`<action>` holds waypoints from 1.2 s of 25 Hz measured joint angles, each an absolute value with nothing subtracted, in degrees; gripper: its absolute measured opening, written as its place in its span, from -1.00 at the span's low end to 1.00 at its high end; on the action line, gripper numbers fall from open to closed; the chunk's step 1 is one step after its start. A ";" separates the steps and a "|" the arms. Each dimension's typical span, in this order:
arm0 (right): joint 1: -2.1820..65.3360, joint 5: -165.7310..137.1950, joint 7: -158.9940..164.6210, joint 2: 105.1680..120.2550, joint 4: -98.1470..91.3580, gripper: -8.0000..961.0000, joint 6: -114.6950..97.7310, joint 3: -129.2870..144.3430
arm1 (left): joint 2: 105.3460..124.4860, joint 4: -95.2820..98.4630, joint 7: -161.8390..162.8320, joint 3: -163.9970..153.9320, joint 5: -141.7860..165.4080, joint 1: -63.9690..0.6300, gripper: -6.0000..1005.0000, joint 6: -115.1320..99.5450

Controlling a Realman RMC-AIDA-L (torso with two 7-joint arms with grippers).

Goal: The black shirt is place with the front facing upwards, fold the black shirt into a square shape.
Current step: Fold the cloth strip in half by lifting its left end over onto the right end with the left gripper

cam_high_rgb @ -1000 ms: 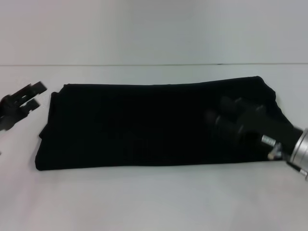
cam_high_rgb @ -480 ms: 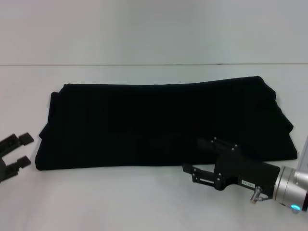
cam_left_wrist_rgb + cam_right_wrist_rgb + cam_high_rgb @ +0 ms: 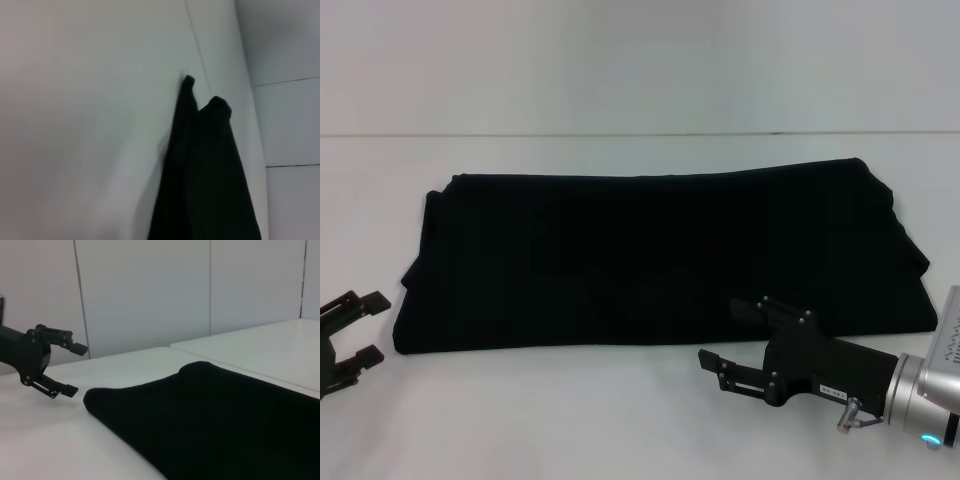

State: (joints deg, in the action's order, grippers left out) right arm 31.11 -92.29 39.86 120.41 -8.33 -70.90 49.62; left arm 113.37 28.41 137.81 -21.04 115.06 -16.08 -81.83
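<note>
The black shirt (image 3: 660, 255) lies flat on the white table (image 3: 570, 420), folded into a wide rectangle with only plain black cloth showing; no lettering or tag is visible. My right gripper (image 3: 735, 332) is open and empty, astride the shirt's near edge towards its right end, one finger over the shirt and one in front of it. My left gripper (image 3: 372, 326) is open and empty, on the table beside the shirt's near left corner, apart from it. The left wrist view shows the shirt's end (image 3: 205, 170). The right wrist view shows the shirt (image 3: 220, 415) and the left gripper (image 3: 75, 368) beyond it.
The table's back edge (image 3: 640, 134) runs behind the shirt, with a pale panelled wall (image 3: 150, 290) beyond. Bare table surface lies in front of the shirt and to its left.
My right gripper has come down and towards the front, to the shirt's near edge, with one finger still over the shirt. My left gripper has drawn back towards the near edge.
</note>
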 joint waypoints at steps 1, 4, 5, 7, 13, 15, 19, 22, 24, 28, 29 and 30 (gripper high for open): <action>31.11 -92.28 39.42 120.41 -8.22 0.74 -70.83 49.64 | 113.30 28.23 138.50 -21.05 115.48 -16.28 0.77 -81.57; 31.13 -92.08 38.74 120.41 -8.11 0.74 -70.83 49.65 | 113.09 27.86 139.75 -21.07 116.13 -16.66 0.77 -81.31; 31.16 -92.02 38.72 120.41 -8.11 0.74 -70.82 49.65 | 113.08 27.82 140.10 -21.08 116.25 -16.74 0.77 -81.30; 31.22 -91.96 38.71 120.41 -8.10 0.74 -70.83 49.49 | 113.11 27.47 140.90 -21.09 116.63 -17.13 0.77 -80.97; 31.40 -91.93 38.69 120.41 -8.08 0.74 -70.83 49.18 | 113.28 25.89 141.55 -21.10 117.14 -17.84 0.77 -79.03; 31.46 -91.90 38.68 120.41 -8.08 0.74 -70.84 49.16 | 113.29 25.66 141.58 -21.10 117.22 -17.90 0.77 -78.59; 31.55 -91.83 38.67 120.41 -8.09 0.74 -70.86 49.14 | 113.36 25.34 141.60 -21.09 117.25 -17.95 0.77 -77.97; 31.56 -91.83 38.67 120.40 -8.08 0.74 -70.89 49.12 | 113.40 24.95 141.62 -21.09 117.25 -18.10 0.77 -77.48; 31.56 -91.83 38.67 120.40 -8.08 0.74 -70.90 49.12 | 113.44 24.93 141.63 -21.09 117.25 -18.20 0.77 -77.20; 31.55 -91.83 38.67 120.41 -8.08 0.74 -70.94 49.12 | 113.49 24.89 141.65 -21.09 117.25 -18.88 0.77 -76.70; 31.55 -91.84 38.67 120.43 -8.08 0.74 -70.96 49.12 | 113.51 24.78 141.66 -21.09 117.25 -19.11 0.77 -76.47; 31.55 -91.84 38.67 120.46 -8.08 0.74 -70.99 49.13 | 113.54 24.54 141.66 -21.13 117.25 -19.41 0.77 -76.23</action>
State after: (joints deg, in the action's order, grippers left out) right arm 31.55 -91.84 38.67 120.46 -8.08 -70.99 49.13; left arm 113.54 24.54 141.66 -21.13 117.25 -19.41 -76.23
